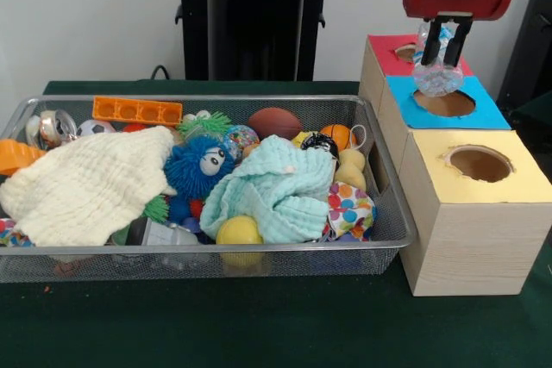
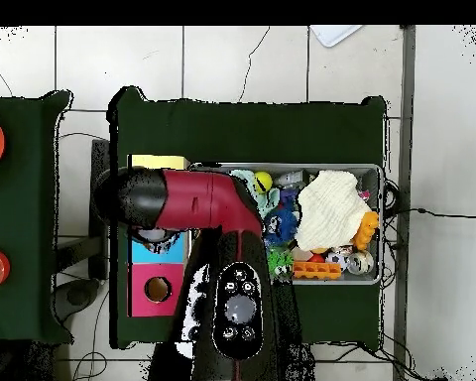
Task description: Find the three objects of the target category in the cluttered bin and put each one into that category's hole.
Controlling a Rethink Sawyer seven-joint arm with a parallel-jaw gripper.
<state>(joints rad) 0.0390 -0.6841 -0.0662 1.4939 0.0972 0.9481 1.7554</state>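
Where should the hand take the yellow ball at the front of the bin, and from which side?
Probably from straight above, across the rounded top of the yellow ball. Only its upper part shows: the light blue cloth lies against its right and back, and the bin's mesh wall stands in front, so the sides are blocked.

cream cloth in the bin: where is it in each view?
Front view: cream cloth fills the bin's left part, beside the blue fuzzy toy.
Overhead view: cream cloth lies in the bin's right half.
Shared landmark: the orange tray, by the bin's rim nearest the robot.
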